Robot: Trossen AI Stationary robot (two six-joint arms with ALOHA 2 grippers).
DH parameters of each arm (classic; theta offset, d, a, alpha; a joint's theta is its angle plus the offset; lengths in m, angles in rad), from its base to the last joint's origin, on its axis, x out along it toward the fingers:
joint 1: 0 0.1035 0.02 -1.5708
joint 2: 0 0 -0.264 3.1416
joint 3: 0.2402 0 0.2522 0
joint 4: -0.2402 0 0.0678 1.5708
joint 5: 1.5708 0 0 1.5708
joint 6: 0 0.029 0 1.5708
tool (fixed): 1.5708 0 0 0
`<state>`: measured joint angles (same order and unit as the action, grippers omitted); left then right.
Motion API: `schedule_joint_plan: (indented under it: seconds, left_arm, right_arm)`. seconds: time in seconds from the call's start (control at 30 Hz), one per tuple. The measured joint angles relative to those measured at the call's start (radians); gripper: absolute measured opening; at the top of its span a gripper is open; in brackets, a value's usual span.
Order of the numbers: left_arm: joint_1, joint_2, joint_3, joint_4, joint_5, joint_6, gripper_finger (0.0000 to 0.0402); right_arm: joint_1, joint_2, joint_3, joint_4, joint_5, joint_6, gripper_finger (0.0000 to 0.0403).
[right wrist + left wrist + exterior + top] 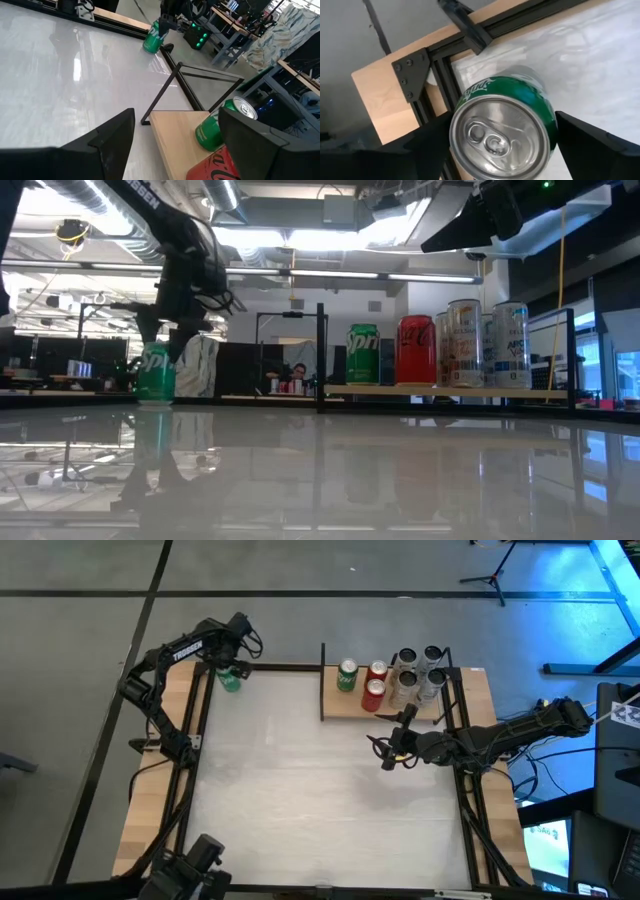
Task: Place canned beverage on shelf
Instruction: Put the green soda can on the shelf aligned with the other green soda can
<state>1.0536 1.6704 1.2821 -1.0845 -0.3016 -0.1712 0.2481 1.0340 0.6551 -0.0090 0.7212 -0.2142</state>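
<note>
From above, the left gripper [232,672] sits at the far left corner of the table [300,790], its fingers set round a green can [230,681] standing there; the shelf [390,705] lies along the far edge toward the right, carrying a second green can [347,675], two red cans [375,686] and a cluster of silver cans [418,672]; the right gripper [390,748] hovers over the table just near of the shelf, its fingers spread apart with nothing between them.

At table height, the green can [156,372] stands upright on the table at the left with the left gripper [178,320] come down over it; the shelf [440,391] at the right holds its cans upright in a row, green, red, then silver.

From the left wrist, the green can [505,132] shows its top and pull tab, a dark finger close on either side; whether they press on it I cannot tell.

From the right wrist, the fingers [100,145] stand wide apart and empty; the shelf [175,130] corner with its green can [222,125] lies just ahead; the far green can [151,41] stands across the table.
</note>
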Motion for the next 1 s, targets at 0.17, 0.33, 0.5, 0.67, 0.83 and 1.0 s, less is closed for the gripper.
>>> schedule_joint_plan:
  seconds: [0.17, 0.33, 0.5, 0.67, 0.83, 1.0]
  left_arm:
    - [-0.027, -0.001, 0.001, -0.001, 0.020, 0.079, 0.0278]
    - [-0.094, -0.001, 0.001, -0.001, 0.038, 0.209, 0.0276]
    - [-0.170, -0.002, 0.002, -0.001, 0.071, 0.277, 0.0282]
    - [-0.269, -0.002, 0.003, 0.014, 0.092, 0.287, 0.0282]
    - [-0.398, 0.000, 0.001, 0.051, 0.084, 0.283, 0.0283]
    - [-0.525, 0.001, 0.000, 0.079, 0.084, 0.259, 0.0283]
  right_arm:
    - [0.000, 0.000, 0.000, 0.000, 0.000, 0.000, 0.0285]
    - [0.000, 0.000, 0.000, 0.000, 0.000, -0.004, 0.0285]
    - [0.000, 0.000, 0.000, 0.000, 0.000, -0.004, 0.0285]
    - [0.000, 0.000, 0.000, 0.000, 0.000, -0.004, 0.0285]
    - [0.000, 0.000, 0.000, 0.000, 0.000, -0.011, 0.0285]
    - [0.000, 0.000, 0.000, 0.000, 0.000, -0.012, 0.0285]
